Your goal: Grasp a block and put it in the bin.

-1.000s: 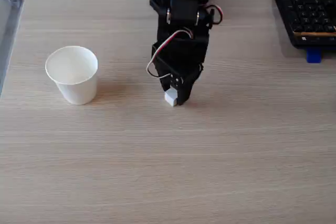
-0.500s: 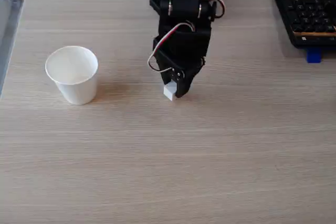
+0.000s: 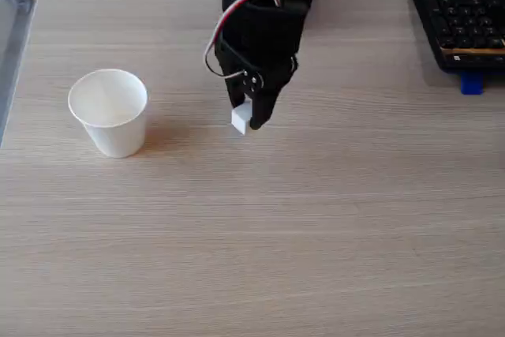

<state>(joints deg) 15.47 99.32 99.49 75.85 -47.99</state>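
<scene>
Spreading wide beneath everything was the pale wooden table (image 3: 316, 234), and I judged its bare middle gave me a free path toward the left of the fixed view. My arm (image 3: 264, 13) reached in from the top edge, black and bulky, red and white wires looping off its side, wrist pitched steeply down so that the fingers pointed at the tabletop. Off at the top right sat a black keyboard (image 3: 461, 25) with a small blue piece (image 3: 471, 84) at its near edge, well clear of my work. The bin (image 3: 109, 112) stood upright at the left, mouth open and nothing inside it that I could see, well apart from me. My gripper (image 3: 245, 120) was clamped on the block (image 3: 240, 119), which peeked out white at the fingertips; it looked lifted just off the wood, though I couldn't be sure of the gap. Carrying it over that rim was what remained, I reckoned.
</scene>
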